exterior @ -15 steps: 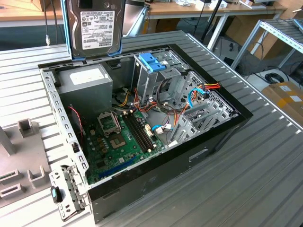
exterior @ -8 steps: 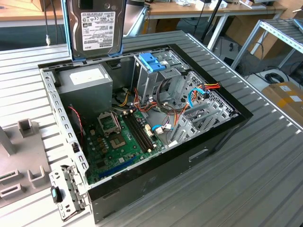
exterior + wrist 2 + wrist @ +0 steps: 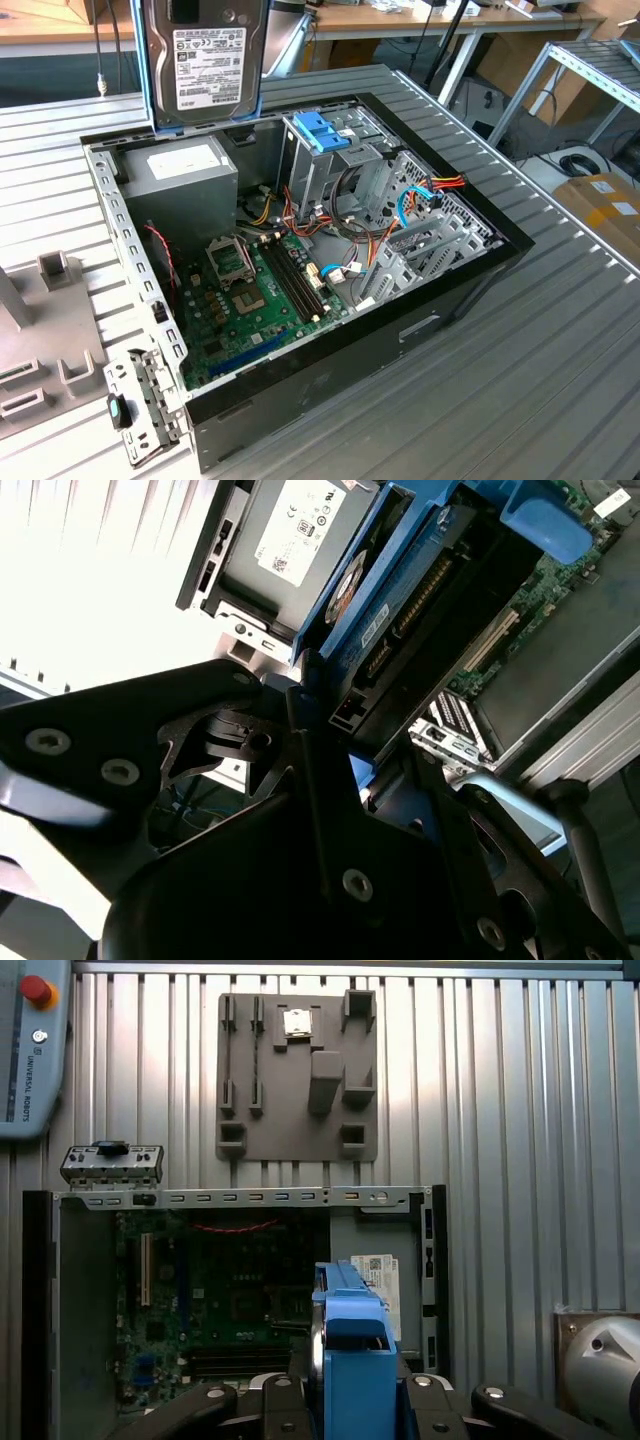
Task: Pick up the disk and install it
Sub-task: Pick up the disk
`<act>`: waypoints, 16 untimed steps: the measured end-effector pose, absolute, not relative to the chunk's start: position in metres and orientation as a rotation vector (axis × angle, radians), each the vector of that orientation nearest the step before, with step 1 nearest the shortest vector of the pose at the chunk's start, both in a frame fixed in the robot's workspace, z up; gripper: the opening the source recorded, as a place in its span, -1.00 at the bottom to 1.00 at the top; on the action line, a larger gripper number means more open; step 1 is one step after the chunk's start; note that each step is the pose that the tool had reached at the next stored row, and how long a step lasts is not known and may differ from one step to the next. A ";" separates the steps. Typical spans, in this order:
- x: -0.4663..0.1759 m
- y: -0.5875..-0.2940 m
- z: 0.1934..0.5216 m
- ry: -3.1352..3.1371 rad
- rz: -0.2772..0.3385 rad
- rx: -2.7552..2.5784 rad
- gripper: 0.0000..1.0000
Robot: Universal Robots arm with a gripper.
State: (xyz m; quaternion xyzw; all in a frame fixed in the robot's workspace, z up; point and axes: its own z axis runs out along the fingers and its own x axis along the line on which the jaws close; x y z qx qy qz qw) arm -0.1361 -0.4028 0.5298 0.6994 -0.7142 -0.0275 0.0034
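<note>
The disk hangs upright above the back edge of the open computer case, its white label facing the exterior camera and blue rails down both sides. In the first wrist view the disk appears edge-on, with my gripper shut on its blue carrier and a black finger on each side. The second wrist view shows the disk slanting away from the black gripper, over the case interior. The metal drive cage with its blue latch stands just to the exterior view's right of the disk and below it.
Inside the case are a grey power-supply box, a green motherboard and loose cables. A grey fixture plate lies on the ribbed table beside the case. A hinged metal bracket sits by the case's near corner. A pendant lies at the table's edge.
</note>
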 end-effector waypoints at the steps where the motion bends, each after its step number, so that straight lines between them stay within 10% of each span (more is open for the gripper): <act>1: -0.136 -0.403 0.530 -2.239 -0.086 2.193 -0.26; 16: -0.136 -0.410 0.530 -2.239 -0.086 2.193 -0.26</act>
